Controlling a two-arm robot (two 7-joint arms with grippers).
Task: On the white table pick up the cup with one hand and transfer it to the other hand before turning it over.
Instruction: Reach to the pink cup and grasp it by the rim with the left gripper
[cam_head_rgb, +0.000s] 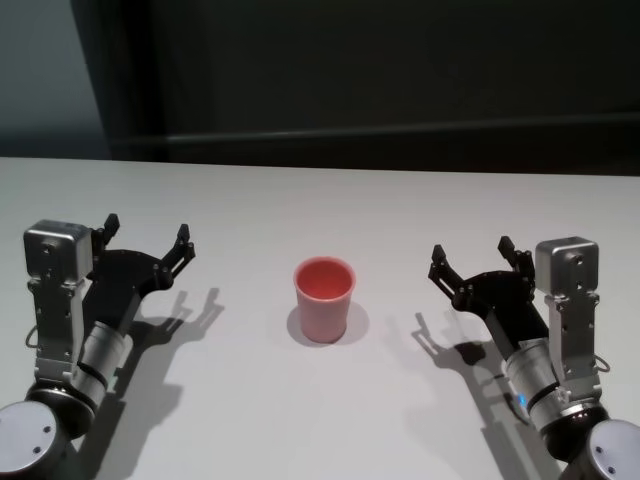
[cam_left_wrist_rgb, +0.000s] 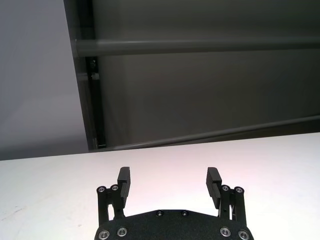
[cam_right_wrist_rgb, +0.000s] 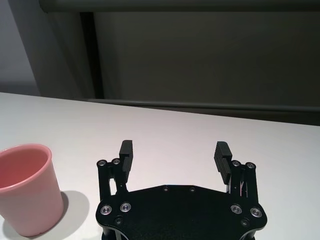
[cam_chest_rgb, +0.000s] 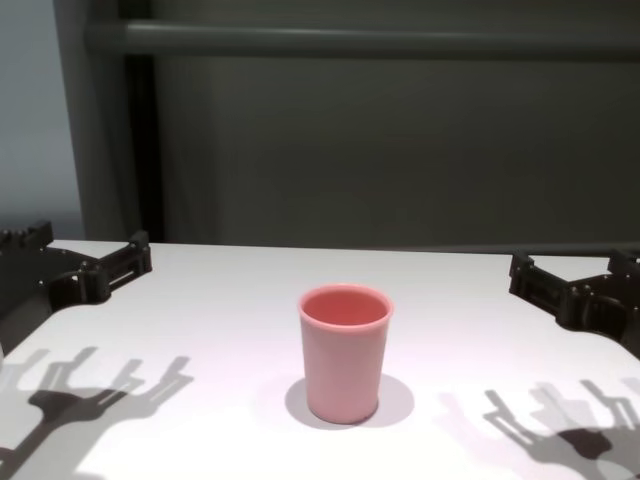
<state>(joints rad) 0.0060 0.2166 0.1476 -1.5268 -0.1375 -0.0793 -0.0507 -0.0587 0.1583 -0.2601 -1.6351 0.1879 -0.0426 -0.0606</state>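
A pink cup (cam_head_rgb: 323, 299) stands upright, mouth up, in the middle of the white table (cam_head_rgb: 320, 200); the chest view has the cup (cam_chest_rgb: 344, 352) dead centre, and the right wrist view catches the cup (cam_right_wrist_rgb: 26, 187) off to one side. My left gripper (cam_head_rgb: 147, 236) hovers above the table well to the cup's left, open, nothing between its fingers (cam_left_wrist_rgb: 124, 181). On the opposite side, about as far from the cup, my right gripper (cam_head_rgb: 471, 256) hangs open and holds nothing. In the chest view the left gripper (cam_chest_rgb: 85, 260) and right gripper (cam_chest_rgb: 570, 280) show at the edges.
A dark wall with a horizontal rail (cam_chest_rgb: 350, 40) rises behind the table's far edge. Both grippers cast shadows on the tabletop (cam_chest_rgb: 100, 385).
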